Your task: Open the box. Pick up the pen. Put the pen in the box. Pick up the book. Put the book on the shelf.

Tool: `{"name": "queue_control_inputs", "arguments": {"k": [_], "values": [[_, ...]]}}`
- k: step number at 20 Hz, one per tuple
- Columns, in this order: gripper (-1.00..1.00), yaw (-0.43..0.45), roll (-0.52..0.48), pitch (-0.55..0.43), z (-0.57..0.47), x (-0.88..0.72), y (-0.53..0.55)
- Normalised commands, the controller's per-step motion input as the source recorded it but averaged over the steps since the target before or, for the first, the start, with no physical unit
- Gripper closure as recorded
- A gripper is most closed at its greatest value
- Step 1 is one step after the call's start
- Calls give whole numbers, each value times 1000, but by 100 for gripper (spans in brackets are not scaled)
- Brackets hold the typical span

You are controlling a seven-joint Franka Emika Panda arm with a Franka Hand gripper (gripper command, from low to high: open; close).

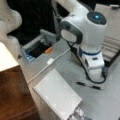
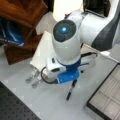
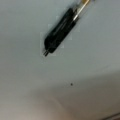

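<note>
- The pen (image 1: 89, 85) lies flat on the grey table (image 1: 62, 65), untouched by anything; in the wrist view it shows as a dark bar (image 3: 60, 31) in the upper part of the frame.
- The gripper is hidden behind the arm's white and blue wrist housing (image 2: 65, 72) in both front views, low over the pen; I cannot tell whether its fingers stand apart or together.
- The box (image 2: 108, 93) sits at a front view's right of the pen, its divided compartments showing, so the lid appears already open. No pen is inside.
- The book (image 1: 57, 96) rests on the table, on the side of the pen toward a front view's left, not on the shelf (image 1: 13, 97).
- Judging from this, only the opening is done; the pen and book steps remain.
</note>
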Motion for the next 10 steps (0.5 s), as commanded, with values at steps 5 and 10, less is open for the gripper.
{"name": "queue_control_inputs", "arguments": {"k": [5,10], "values": [[-100,-41,75,-121,-215,62,-16],[-100,-44,21,-154,-241,8,0]]}}
